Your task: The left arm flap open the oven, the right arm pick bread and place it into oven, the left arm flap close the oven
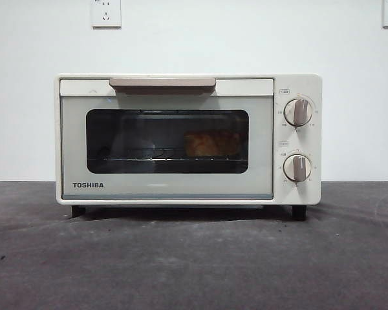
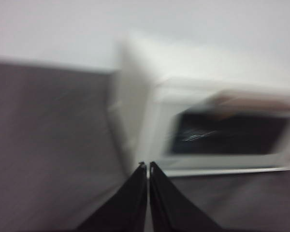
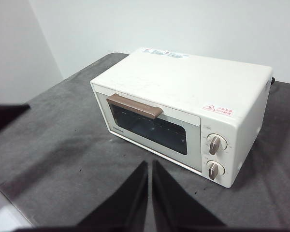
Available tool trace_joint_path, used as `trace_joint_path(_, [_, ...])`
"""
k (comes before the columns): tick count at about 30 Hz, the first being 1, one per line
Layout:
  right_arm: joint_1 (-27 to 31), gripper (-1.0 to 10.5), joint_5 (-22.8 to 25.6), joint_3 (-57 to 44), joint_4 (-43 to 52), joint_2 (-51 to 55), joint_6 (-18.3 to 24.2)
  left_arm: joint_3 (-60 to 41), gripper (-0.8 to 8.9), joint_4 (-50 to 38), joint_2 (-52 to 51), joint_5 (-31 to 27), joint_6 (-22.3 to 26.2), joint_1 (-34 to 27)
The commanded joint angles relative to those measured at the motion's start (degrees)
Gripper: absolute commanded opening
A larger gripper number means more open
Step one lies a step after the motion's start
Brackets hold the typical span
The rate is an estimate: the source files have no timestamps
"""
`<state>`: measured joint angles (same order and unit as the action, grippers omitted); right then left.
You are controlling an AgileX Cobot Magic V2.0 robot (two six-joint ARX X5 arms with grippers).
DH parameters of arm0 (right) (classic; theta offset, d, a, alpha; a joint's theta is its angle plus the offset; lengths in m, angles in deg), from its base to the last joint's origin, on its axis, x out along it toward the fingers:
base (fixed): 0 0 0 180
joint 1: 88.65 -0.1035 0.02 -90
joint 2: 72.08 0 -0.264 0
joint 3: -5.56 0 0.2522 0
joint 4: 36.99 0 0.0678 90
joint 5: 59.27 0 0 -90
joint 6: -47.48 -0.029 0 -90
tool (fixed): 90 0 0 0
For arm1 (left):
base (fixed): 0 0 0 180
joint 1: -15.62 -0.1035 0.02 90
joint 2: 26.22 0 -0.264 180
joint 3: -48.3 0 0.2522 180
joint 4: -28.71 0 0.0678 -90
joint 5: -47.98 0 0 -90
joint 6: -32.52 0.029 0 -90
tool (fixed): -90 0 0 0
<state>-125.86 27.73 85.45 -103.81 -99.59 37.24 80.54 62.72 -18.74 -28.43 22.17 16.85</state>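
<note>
The task looks all but done: the bread point(image 1: 212, 143) sits on the rack inside the oven point(image 1: 187, 139), whose door is closed, and both grippers, left point(image 2: 148, 165) and right point(image 3: 150, 163), hang clear of the oven with jaws closed, empty.

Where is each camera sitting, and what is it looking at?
Front view: low at table height, facing straight at the closed oven; the bread shows inside through the window; no part of the robot shows.
Left wrist view: on the left arm, blurred, looking at the oven from off its knobless end; the left hand shows with jaws nearly together.
Right wrist view: on the right arm, above and back, looking down at the oven; the right hand shows, jaws nearly together.
All three views share the oven and the dark table.
</note>
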Motion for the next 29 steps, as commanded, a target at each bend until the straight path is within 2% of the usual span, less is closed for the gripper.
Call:
trace_joint_path(1, [-0.4,0.1,0.1,1.0,0.7,-0.4,0.4,-4.9,0.16,-2.3,-2.0,-5.9,0.7,-1.0])
trace_joint_path(6, [-0.4,0.1,0.1,1.0,0.7,-0.4,0.4,-12.0,0.16,-4.5,-6.3,-9.4,0.7,-1.5])
trace_joint_path(13, [-0.4,0.1,0.1,1.1,0.7,-0.4,0.5,-17.7,0.16,-10.0,-7.3,-9.6,0.7,-1.5])
trace_joint_path(18, [-0.4,0.1,0.1,1.1,0.7,-0.4,0.5,-17.8,0.16,-9.7,-7.3,-9.6,5.4,-1.5])
trace_joint_path(29, [-0.4,0.1,0.1,1.1,0.7,-0.4,0.5,-17.8,0.16,-9.7,-7.3,-9.6,5.4,-1.5])
